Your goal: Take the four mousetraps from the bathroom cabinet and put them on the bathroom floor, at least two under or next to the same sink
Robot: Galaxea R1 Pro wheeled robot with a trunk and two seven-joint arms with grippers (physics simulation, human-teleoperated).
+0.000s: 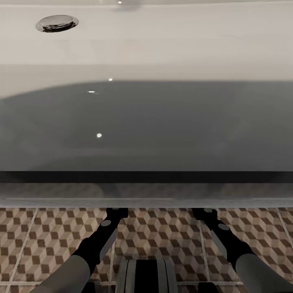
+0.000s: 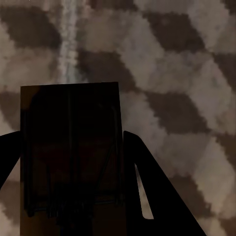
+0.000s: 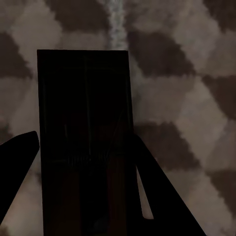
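Each of my grippers holds a mousetrap close above the bathroom floor (image 1: 49,240) with its cube-pattern tiles. In the left wrist view a dark flat mousetrap (image 2: 69,113) sits between the fingers of my left gripper (image 2: 71,140), which is shut on it. The right wrist view shows the same: a mousetrap (image 3: 83,88) clamped in my right gripper (image 3: 83,142). Seen from the head, the left gripper (image 1: 117,211) and right gripper (image 1: 202,211) reach down to the front edge of the bathroom sink (image 1: 162,49), which hides their tips. The cabinet is out of view.
The sink's wide white basin has a chrome drain (image 1: 57,23) at the far left and a shaded near half. Its straight front rim (image 1: 146,201) runs across the whole head view. My base (image 1: 146,276) stands on the tiles between the arms.
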